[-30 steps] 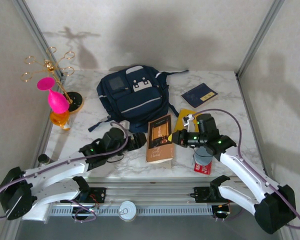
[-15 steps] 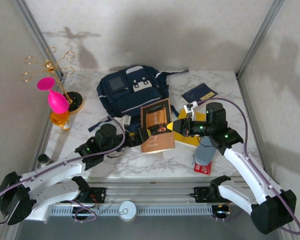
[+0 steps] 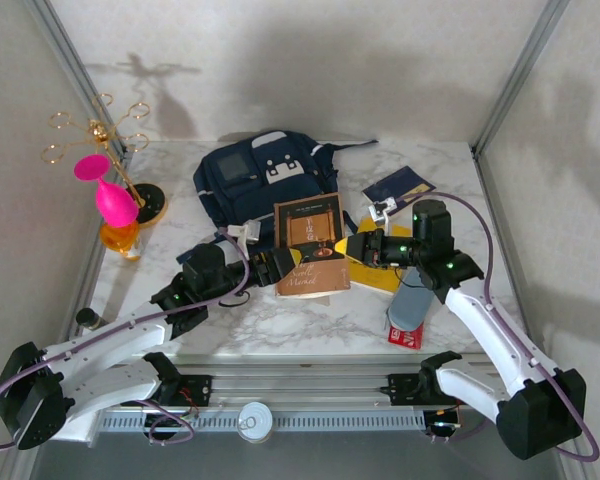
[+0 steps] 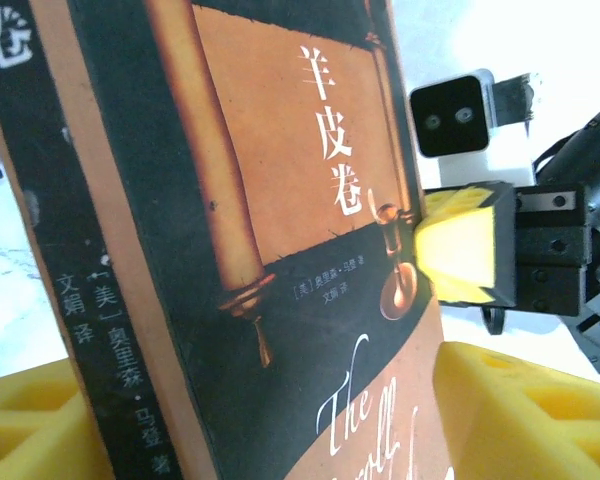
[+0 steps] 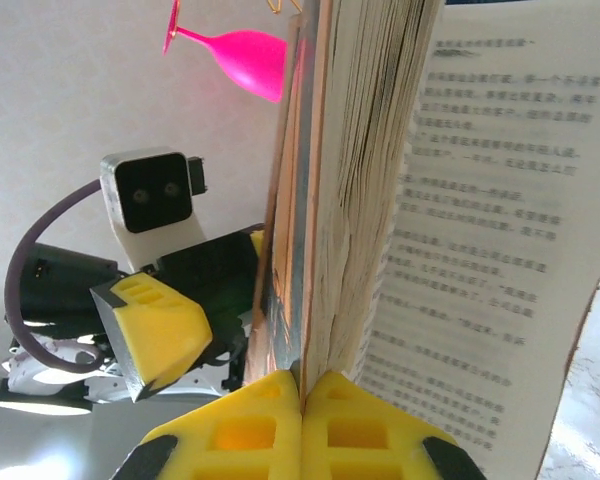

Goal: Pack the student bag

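Note:
The student bag (image 3: 255,190), navy with white patches, lies at the back of the table. In front of it a brown and black book (image 3: 310,240) is held up off the table, cover tilted toward the camera. My right gripper (image 3: 345,248) is shut on its right edge; the pads (image 5: 302,410) pinch the front cover (image 5: 300,200) while the pages (image 5: 380,180) fan loose. My left gripper (image 3: 278,267) is at the book's lower left corner, jaws open. Its yellow fingers (image 4: 540,410) flank the book (image 4: 230,200). One left finger (image 5: 160,335) stands apart from the cover.
A pink goblet (image 3: 105,195) and gold wire stand (image 3: 95,130) are at the far left. A dark blue booklet (image 3: 398,187) lies at the back right. A yellow item (image 3: 382,272), a grey cylinder (image 3: 408,305) and a red box (image 3: 405,337) sit under the right arm.
The book was raised higher and carried back toward the bag in the right gripper. The left gripper followed to its lower left corner and narrowed its jaws.

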### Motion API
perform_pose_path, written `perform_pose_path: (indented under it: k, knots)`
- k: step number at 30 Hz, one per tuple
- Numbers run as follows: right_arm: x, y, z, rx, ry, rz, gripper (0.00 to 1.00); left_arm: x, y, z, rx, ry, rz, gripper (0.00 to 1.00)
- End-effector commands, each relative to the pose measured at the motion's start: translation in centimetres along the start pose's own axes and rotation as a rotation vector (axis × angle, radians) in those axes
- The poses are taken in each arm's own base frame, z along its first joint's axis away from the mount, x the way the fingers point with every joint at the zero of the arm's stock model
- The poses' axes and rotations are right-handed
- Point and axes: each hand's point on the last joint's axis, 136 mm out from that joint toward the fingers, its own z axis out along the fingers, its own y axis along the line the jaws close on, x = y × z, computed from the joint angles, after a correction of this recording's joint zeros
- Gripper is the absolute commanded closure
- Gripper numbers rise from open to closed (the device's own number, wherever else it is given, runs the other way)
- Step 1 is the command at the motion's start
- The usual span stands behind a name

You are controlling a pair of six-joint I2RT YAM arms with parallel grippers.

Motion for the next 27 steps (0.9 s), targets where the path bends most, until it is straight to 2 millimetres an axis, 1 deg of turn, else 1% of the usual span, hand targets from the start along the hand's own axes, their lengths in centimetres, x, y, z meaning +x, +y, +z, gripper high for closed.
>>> perform_pose_path:
  k: [1, 4, 6, 10, 13, 14, 16, 17, 20, 21, 23, 25, 26, 27]
  knots:
    - [-0.5, 0.8, -0.1, -0.024, 0.012, -0.068, 0.99, -0.4, -4.0, -0.3, 0.171, 0.003, 0.026, 0.38]
    - [-0.6, 0.0, 0.0, -0.001, 0.017, -0.055, 0.99, -0.4, -4.0, -0.1, 0.179, 0.006, 0.01, 0.46]
    - [-0.6, 0.0, 0.0, -0.004, 0.018, -0.063, 0.97, -0.4, -4.0, 0.0, 0.177, 0.007, 0.013, 0.53]
    - [-0.7, -0.4, 0.0, 0.007, 0.015, -0.079, 0.89, -0.5, -3.3, 0.2, 0.142, 0.001, 0.014, 0.67]
    - [-0.7, -0.6, 0.0, 0.007, 0.013, -0.075, 0.82, -0.8, -3.4, 0.5, 0.139, -0.003, 0.002, 0.76]
    - [-0.7, -0.6, -0.1, 0.01, 0.01, -0.075, 0.76, -0.9, -3.4, 0.6, 0.135, -0.005, 0.001, 0.79]
    - [-0.6, -1.0, -0.3, 0.021, 0.005, -0.074, 0.6, -1.3, -3.6, 0.8, 0.133, -0.016, 0.003, 0.84]
    - [-0.7, -1.4, -0.4, 0.035, -0.002, -0.065, 0.51, -1.6, -3.9, 0.8, 0.143, -0.027, 0.001, 0.86]
    - [-0.9, -2.9, -1.0, 0.073, -0.025, -0.018, 0.23, -2.5, -5.2, 0.8, 0.194, -0.055, -0.007, 0.95]
    - [-0.9, -3.3, -1.2, 0.076, -0.027, -0.005, 0.17, -2.7, -5.9, 0.9, 0.222, -0.056, -0.01, 0.98]
    - [-0.6, -3.2, -1.3, 0.052, -0.019, -0.011, 0.09, -3.1, -7.2, 1.0, 0.278, -0.054, -0.012, 1.0]
    - [-0.2, -2.5, -1.3, 0.002, -0.002, -0.033, 0.02, -3.4, -8.3, 1.1, 0.324, -0.057, -0.015, 1.0]
    - [0.0, -2.2, -1.2, -0.034, 0.012, -0.041, 0.01, -3.7, -8.8, 1.1, 0.343, -0.064, -0.017, 1.0]
    - [0.2, -2.3, -1.1, -0.051, 0.023, -0.033, 0.01, -3.9, -9.1, 1.2, 0.359, -0.07, -0.02, 1.0]
